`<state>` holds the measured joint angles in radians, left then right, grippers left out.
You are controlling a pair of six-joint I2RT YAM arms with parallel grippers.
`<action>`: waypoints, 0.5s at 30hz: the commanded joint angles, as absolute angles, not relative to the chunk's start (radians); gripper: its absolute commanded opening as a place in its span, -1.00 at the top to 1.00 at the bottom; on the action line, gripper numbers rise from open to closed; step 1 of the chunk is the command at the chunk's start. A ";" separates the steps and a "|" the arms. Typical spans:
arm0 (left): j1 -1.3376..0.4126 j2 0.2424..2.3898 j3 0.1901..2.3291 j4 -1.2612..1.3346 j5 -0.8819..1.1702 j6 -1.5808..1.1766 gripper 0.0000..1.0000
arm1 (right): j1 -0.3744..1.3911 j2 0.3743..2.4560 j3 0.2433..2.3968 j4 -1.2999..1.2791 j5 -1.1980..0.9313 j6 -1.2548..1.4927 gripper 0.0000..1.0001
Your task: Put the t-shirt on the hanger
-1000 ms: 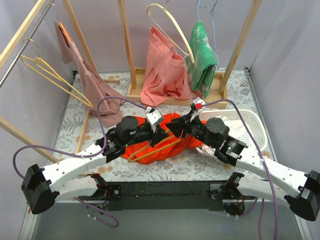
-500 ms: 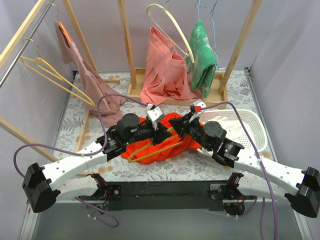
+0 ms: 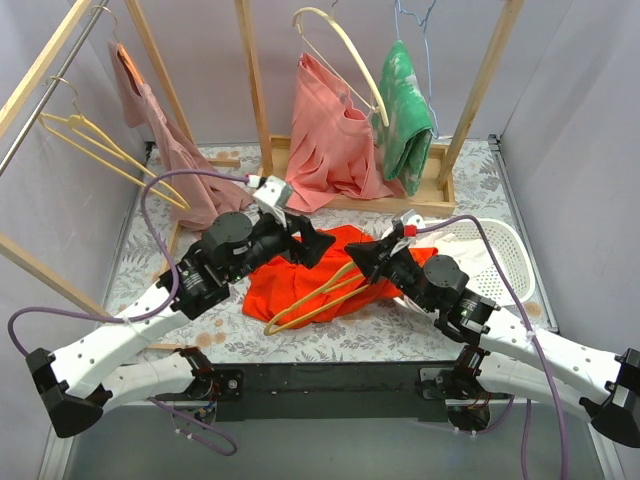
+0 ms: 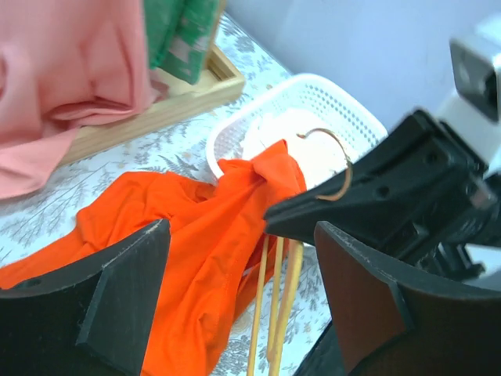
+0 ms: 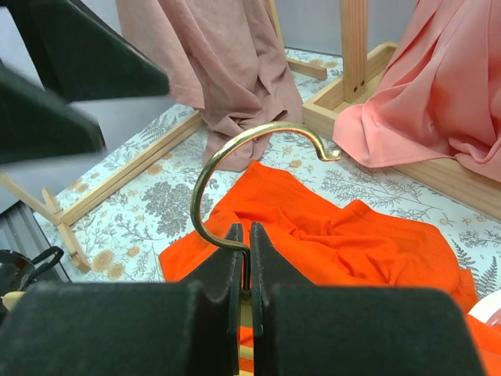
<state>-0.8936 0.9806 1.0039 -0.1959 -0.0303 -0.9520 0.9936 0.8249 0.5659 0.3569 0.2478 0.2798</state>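
Observation:
The red-orange t-shirt (image 3: 300, 282) lies crumpled on the floral tabletop, also seen in the left wrist view (image 4: 180, 227) and the right wrist view (image 5: 337, 235). The pale-yellow hanger (image 3: 318, 298) lies slanted across it, its bars showing in the left wrist view (image 4: 275, 301). My right gripper (image 3: 363, 260) (image 5: 245, 233) is shut on the stem of the hanger's metal hook (image 5: 223, 153). My left gripper (image 3: 313, 240) (image 4: 243, 305) hovers open above the shirt's middle part, nothing between its fingers, apart from the hanger.
A white basket (image 3: 495, 250) with white cloth stands at the right. At the back, wooden rack posts (image 3: 255, 100) carry a salmon-pink garment (image 3: 330, 145), a green cloth (image 3: 405, 110) and a cream hanger (image 3: 345, 50). Yellow hangers (image 3: 105, 150) and a dusty-pink garment (image 3: 165, 140) hang left.
The left gripper let go of the hanger, opened and rose. The right gripper closed on the hook, and the hanger slid slightly nearer.

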 commanded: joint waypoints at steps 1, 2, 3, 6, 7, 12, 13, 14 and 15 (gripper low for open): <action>-0.845 0.960 1.081 -0.368 -0.154 -1.104 -0.45 | 0.994 0.770 0.543 0.403 0.249 0.256 0.97; -0.829 0.971 1.092 -0.433 -0.138 -1.121 -0.43 | 0.993 0.762 0.535 0.402 0.245 0.258 0.97; -0.793 0.980 1.094 -0.460 -0.083 -1.156 -0.27 | 0.992 0.750 0.532 0.403 0.245 0.258 0.97; -0.694 0.996 1.040 -0.521 0.094 -1.199 0.07 | 0.993 0.732 0.520 0.402 0.241 0.261 0.97; -0.678 0.989 1.014 -0.523 0.138 -1.224 0.11 | 0.994 0.727 0.519 0.402 0.241 0.262 0.97; -0.667 0.989 0.852 -0.519 0.290 -1.285 0.27 | 0.993 0.719 0.508 0.402 0.242 0.265 0.97; -0.667 0.992 0.833 -0.515 0.337 -1.293 0.31 | 0.994 0.718 0.508 0.402 0.242 0.267 0.97; -0.667 0.999 0.813 -0.506 0.359 -1.302 0.31 | 0.994 0.719 0.508 0.402 0.242 0.267 0.97; -0.670 1.002 0.796 -0.503 0.371 -1.305 0.31 | 0.994 0.721 0.511 0.403 0.242 0.267 0.97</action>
